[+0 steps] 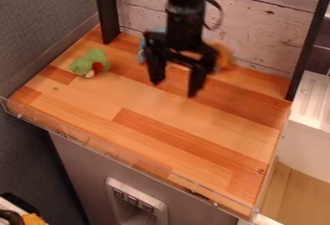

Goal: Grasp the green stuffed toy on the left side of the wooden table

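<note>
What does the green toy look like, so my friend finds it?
Find the wooden tabletop, then the dark post at its back left. Just in front sits a small green toy with a red patch. Unlike the blue thing and orange thing behind the gripper, it's mostly green.

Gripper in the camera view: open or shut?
Open. The gripper hangs over the wooden tabletop with its jaws spread well apart, a clear gap between their tips.

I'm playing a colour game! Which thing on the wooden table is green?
The green thing with a red patch, at the picture's left. The blue thing and the orange thing are partly behind the gripper.
</note>
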Available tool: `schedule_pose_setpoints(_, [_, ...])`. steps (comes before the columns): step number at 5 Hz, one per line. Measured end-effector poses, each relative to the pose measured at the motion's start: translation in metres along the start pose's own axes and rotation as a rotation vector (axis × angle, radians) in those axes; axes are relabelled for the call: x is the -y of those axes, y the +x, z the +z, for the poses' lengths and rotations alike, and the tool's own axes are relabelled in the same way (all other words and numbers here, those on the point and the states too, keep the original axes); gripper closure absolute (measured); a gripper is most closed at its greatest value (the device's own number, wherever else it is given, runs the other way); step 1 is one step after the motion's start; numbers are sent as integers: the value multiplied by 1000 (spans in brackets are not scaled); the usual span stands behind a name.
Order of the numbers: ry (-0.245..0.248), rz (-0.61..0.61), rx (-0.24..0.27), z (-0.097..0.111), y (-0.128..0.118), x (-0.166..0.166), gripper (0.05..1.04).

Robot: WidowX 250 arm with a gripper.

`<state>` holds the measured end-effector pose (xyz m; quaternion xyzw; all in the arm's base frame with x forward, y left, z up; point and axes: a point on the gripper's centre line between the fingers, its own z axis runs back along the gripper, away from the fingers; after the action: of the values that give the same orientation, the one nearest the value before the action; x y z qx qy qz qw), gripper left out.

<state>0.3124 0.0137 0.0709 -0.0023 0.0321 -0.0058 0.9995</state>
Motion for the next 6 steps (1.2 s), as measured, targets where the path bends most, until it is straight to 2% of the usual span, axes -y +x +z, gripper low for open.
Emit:
schedule_pose_setpoints(1, [-2, -3, 0, -1, 23, -45, 87])
schedule_pose_setpoints(3, [-5, 14, 5, -6, 41, -128, 87])
schedule_pose_setpoints(5, [-6, 16, 14, -15, 39, -175, 84])
schedule_pose_setpoints(6, [-10, 16, 11, -23, 40, -187, 84])
